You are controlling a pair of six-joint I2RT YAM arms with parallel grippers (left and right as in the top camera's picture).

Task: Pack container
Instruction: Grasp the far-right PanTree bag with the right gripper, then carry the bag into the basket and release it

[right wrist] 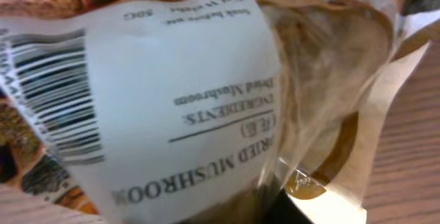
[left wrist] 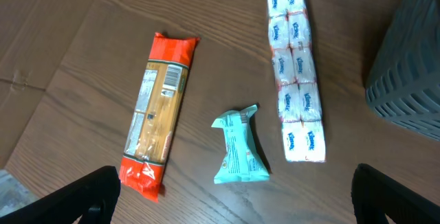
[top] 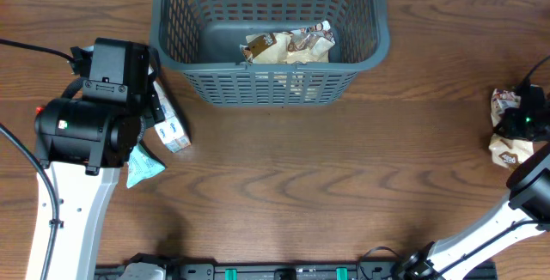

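The container (top: 269, 87) stands at upper centre of the overhead frame with brown packets (top: 288, 46) on its floor. The left gripper (left wrist: 237, 200) hangs with jaws spread wide and empty above a pasta packet (left wrist: 158, 114), a teal packet (left wrist: 239, 148) and a tissue pack (left wrist: 297, 73). The right gripper (top: 524, 121), at the right edge, is pressed close to a dried mushroom bag (right wrist: 206, 100); its jaws are nearly shut on the bag
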